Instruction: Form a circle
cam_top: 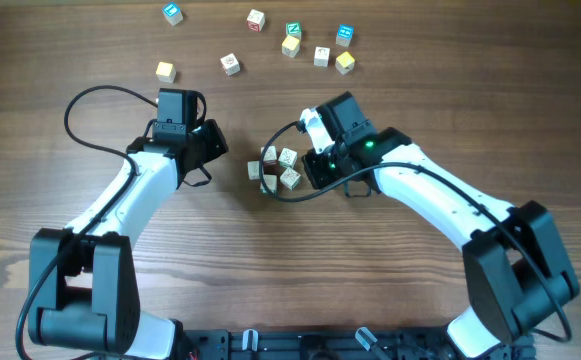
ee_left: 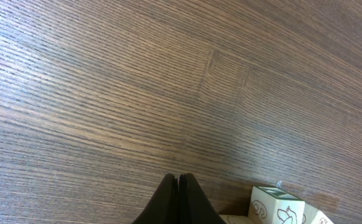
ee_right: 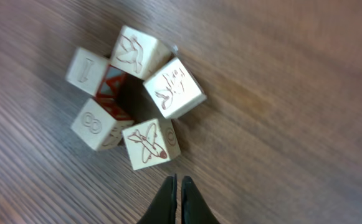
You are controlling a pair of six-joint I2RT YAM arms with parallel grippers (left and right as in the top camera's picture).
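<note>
Near the middle of the desk [cam_top: 300,290], the circle [cam_top: 278,168] of five cubes sits just ahead of the right jaws, pressed together like the left jaws, so nudge any stray corner inward lightly, tips closed, without scattering the ring.

A wooden table [cam_top: 290,270] of brown, finely streaked grain fills all three views, its grain running left to right under the overhead camera. The light is soft and even, leaving a pale sheen on the wood and only faint shadows.
</note>
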